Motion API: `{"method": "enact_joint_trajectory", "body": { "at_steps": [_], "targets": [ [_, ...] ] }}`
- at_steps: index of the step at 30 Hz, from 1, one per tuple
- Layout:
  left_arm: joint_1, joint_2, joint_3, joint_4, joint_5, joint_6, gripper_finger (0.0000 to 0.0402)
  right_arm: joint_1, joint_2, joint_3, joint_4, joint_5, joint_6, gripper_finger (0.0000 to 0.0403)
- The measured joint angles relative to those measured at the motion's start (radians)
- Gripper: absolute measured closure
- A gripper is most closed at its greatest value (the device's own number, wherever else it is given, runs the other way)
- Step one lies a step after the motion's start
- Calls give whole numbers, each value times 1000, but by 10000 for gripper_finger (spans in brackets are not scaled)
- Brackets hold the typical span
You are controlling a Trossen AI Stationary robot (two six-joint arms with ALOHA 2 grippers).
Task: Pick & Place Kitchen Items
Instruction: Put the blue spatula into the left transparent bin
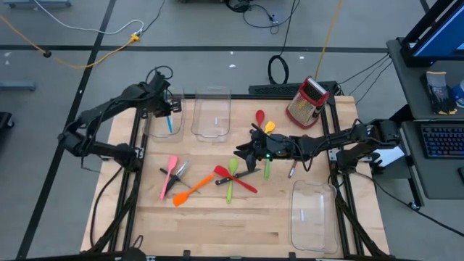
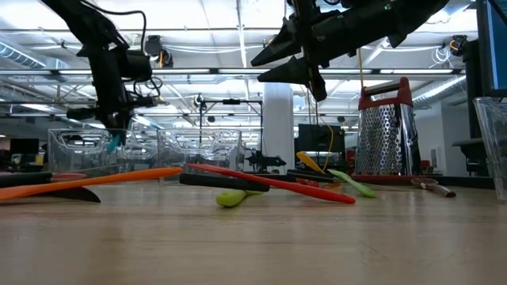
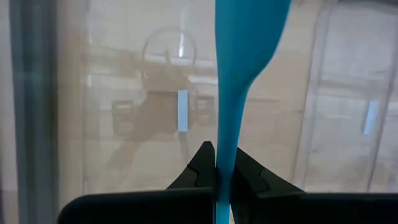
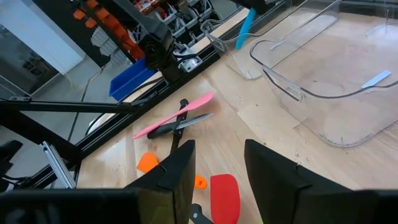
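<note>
My left gripper (image 1: 168, 109) is shut on a blue utensil (image 1: 170, 125) over the far-left clear bin (image 1: 154, 125). It also shows in the low view (image 2: 116, 131), with the blue tip (image 2: 116, 143) below it. My right gripper (image 1: 243, 154) is open and empty, above the red spatula (image 1: 233, 178) and the green spoon (image 1: 231, 187). In the right wrist view (image 4: 217, 174) the red spatula's blade (image 4: 224, 196) lies below the fingers. A pink spatula (image 1: 168, 175), a black-handled knife (image 1: 178, 171) and an orange spatula (image 1: 190, 191) lie flat on the table. My left gripper pinches the blue utensil's narrow handle (image 3: 224, 158) between its two fingers. The fingers come from above and point down. The utensil lies aslant between them, over the bin's floor.
A second clear bin (image 1: 212, 114) stands beside the left one, a third (image 1: 313, 214) at the near right. A red-and-silver grater (image 1: 308, 101) stands at the far right. A red spoon (image 1: 259, 116), a yellow spoon (image 1: 270, 127) and another green spoon (image 1: 266, 169) lie under the right arm.
</note>
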Motion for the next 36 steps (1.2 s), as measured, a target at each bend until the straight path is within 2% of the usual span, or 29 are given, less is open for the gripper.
{"method": "enact_joint_trajectory", "body": {
  "at_steps": [12,36],
  "targets": [
    [12,24,-8,-76,-6,-33,392,-1,0,0,-2,0,-28,273],
    [15,24,-10,-73,-23,8,376,-1,0,0,-2,0,-33,273]
  ]
}}
